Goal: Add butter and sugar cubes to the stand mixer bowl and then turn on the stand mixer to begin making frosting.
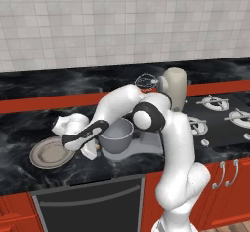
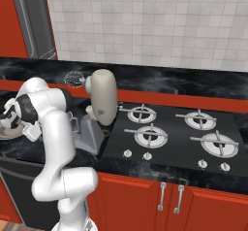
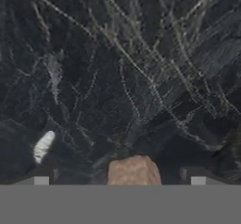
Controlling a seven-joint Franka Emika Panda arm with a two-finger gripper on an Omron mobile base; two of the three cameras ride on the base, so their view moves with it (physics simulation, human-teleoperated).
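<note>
Left base view: the white arm bends low over the black marbled counter. Its gripper sits between the flat grey plate at nine o'clock and the deep metal stand mixer bowl at three.

Right base view: the stand mixer shows its rounded cream head and wire whisk beside the smooth black hob.

Hand view: a tan, blocky sugar cube, probably, lies between the spread fingertips, on veined stone.

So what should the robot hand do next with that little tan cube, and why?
Probably close the open gripper on the small tan sugar cube. The cube sits on the black marbled counter right between the two dark fingertips, so it looks lined up for a grasp.
</note>
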